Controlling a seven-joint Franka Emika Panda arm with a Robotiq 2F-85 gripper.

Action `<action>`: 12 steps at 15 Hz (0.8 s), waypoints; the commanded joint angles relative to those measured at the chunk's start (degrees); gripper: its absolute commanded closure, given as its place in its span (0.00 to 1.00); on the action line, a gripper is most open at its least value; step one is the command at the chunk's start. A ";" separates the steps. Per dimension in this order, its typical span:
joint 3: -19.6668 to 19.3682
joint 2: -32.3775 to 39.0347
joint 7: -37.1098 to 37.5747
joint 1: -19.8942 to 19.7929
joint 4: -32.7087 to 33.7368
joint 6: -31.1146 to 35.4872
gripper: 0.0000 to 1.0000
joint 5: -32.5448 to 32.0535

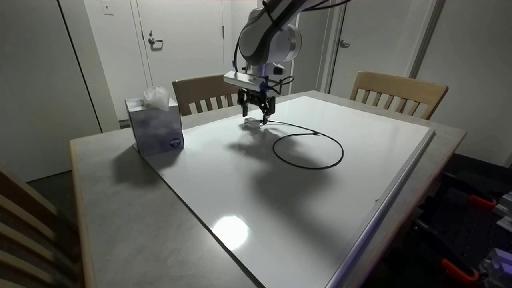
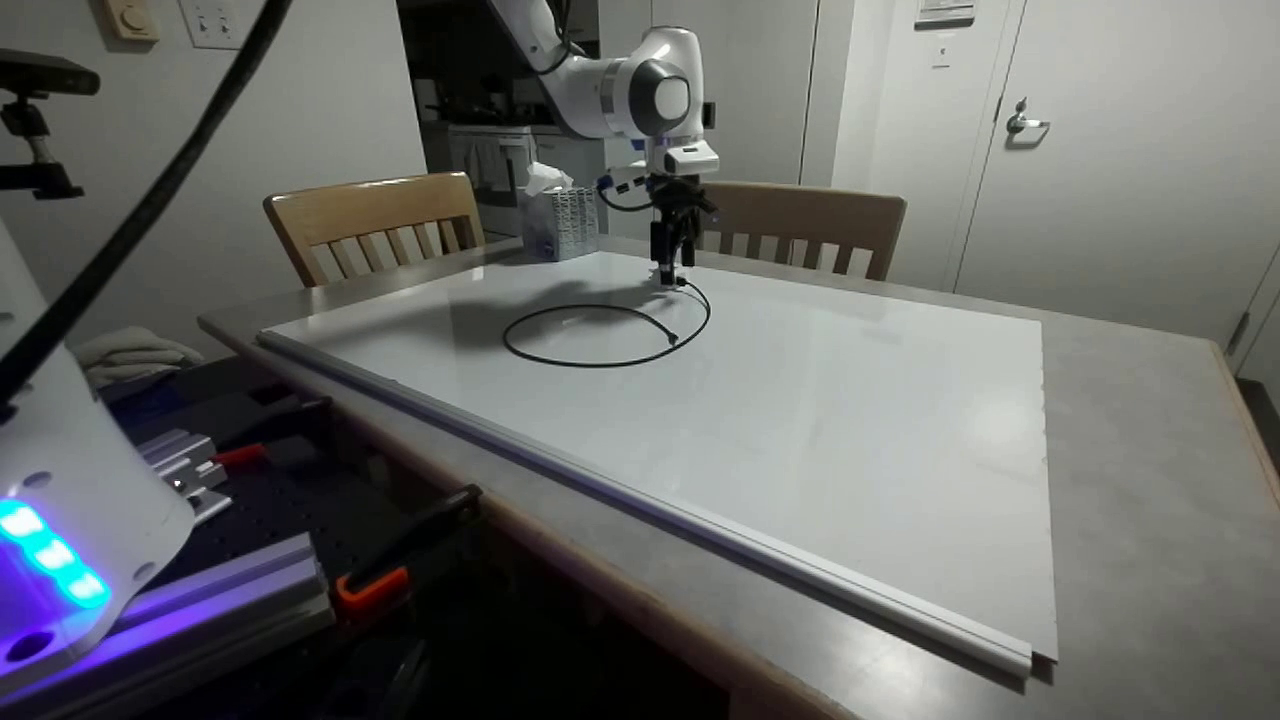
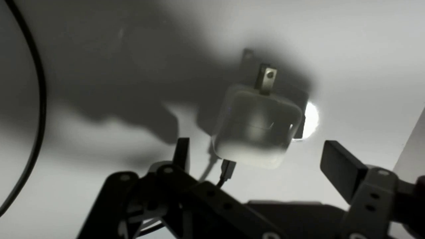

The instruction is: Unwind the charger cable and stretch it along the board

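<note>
The charger cable is a thin black cord lying in one loose loop on the white board, in both exterior views (image 1: 343, 154) (image 2: 590, 365); part of it curves along the left of the wrist view (image 3: 42, 96). Its whitish plug block (image 1: 252, 123) lies at the cable's end near the board's far edge, prongs showing in the wrist view (image 3: 255, 129). The board (image 1: 200, 168) (image 2: 850, 400) is glossy and flat. My gripper (image 1: 256, 113) (image 2: 672, 268) (image 3: 260, 159) is open just above the block, fingers apart on either side of it, apparently not touching. The block is hidden behind the gripper in an exterior view.
A tissue box (image 1: 156, 130) (image 2: 560, 222) stands at a corner of the board. A metal rail (image 1: 380, 212) (image 2: 650, 490) runs along one board edge. Grey tabletop (image 1: 132, 224) surrounds the board. Wooden chairs (image 1: 400, 86) (image 2: 375, 205) stand around the table.
</note>
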 commanded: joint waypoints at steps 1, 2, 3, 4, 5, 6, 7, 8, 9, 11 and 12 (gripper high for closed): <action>0.39 1.22 1.22 -0.39 1.89 -0.06 0.00 0.19; 0.62 1.09 1.36 -0.60 1.81 -0.12 0.00 0.50; 0.81 1.03 1.41 -0.73 1.71 0.05 0.00 0.69; 1.18 0.90 1.24 -0.96 1.64 0.15 0.00 1.01; 1.38 0.91 0.96 -1.05 1.69 0.39 0.00 1.03; 1.56 0.95 0.76 -1.11 1.86 0.35 0.07 1.04; 1.75 1.04 0.65 -1.18 2.03 0.45 0.24 1.11; 1.92 1.13 0.51 -1.24 2.18 0.41 0.31 1.16; 2.04 1.15 0.47 -1.25 2.25 0.40 0.32 1.18; 2.19 1.10 0.45 -1.30 2.24 0.49 0.47 1.24; 2.22 1.05 0.45 -1.33 2.15 0.55 0.54 1.27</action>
